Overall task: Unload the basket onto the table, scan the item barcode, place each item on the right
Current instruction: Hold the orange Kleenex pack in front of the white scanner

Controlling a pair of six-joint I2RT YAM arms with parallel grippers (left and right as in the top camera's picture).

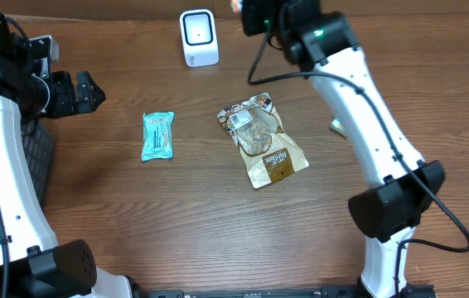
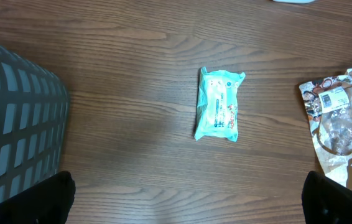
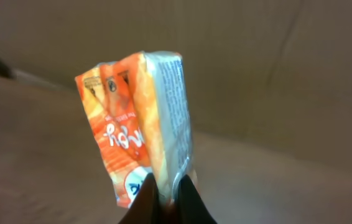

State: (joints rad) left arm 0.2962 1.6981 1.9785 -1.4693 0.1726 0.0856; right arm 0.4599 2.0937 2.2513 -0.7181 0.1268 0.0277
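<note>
Packet [image 3: 140, 124] in orange, lettering blurred, pinched by right claw [image 3: 166, 199], left claw [image 1: 95, 93] spread wide

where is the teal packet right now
Overhead view: the teal packet lies flat on the table, left of centre, between the open left gripper and the brown pouch.

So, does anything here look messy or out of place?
Nothing is spilled. The brown pouch lies wrinkled and slanted in the middle of the table, and the orange packet pinched in the right gripper is creased and folded over. The teal packet lies flat.
</note>
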